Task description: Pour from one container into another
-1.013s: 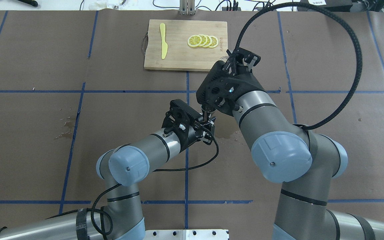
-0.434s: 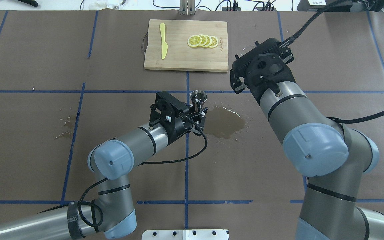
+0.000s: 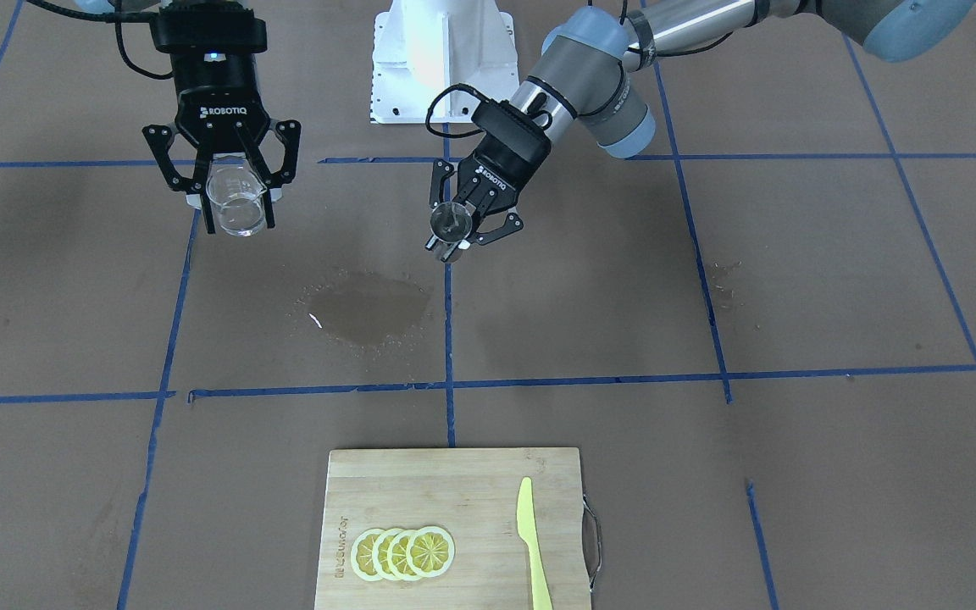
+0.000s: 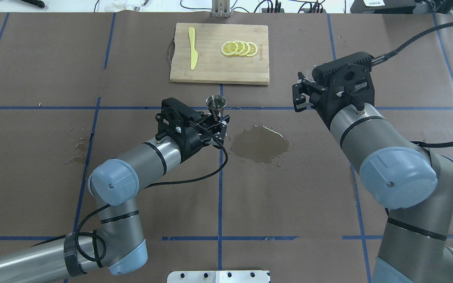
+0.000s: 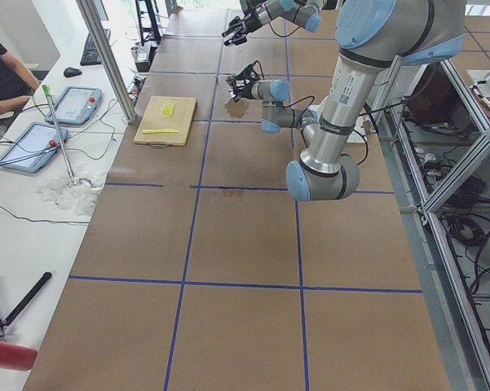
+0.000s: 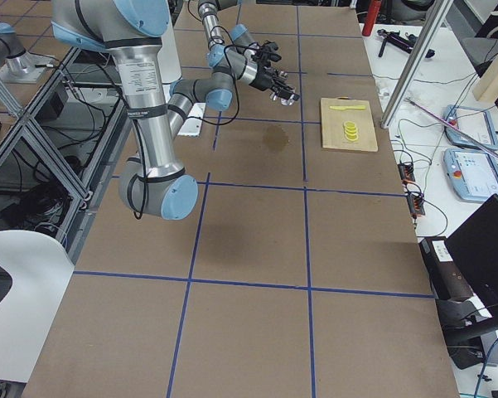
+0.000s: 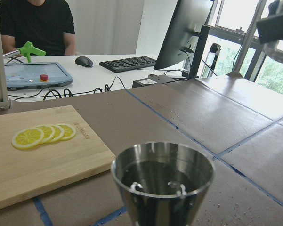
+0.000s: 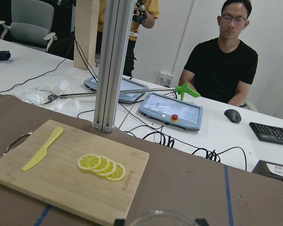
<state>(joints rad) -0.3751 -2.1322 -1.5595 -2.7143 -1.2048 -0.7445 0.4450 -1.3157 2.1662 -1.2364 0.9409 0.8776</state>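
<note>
Steel, small and cone-shaped, the polished measuring cup [image 7: 162,181] stood upright above the table's middle, pinched at its narrow waist by the left gripper [image 3: 459,232], whose fingers were closed on it. Dark liquid lay in its bowl, short of the rim. It looked light and rigid but slick. A hold at the waist, under the flare, seemed safest. The clear glass beaker [image 3: 236,202] hung upright in the right gripper [image 3: 240,222], clamped by its wall, well apart from the cup. It appeared empty, though that was hard to tell. Such glass would likely be brittle and slippery, so a firm but gentle squeeze seemed wise. A wet brown puddle [image 4: 260,143] stained the paper-covered table [image 4: 34,177] below and between them. Farther off lay a bamboo cutting board [image 4: 210,67] with lemon slices [image 4: 239,48] and a yellow plastic knife [image 4: 192,47].
</note>
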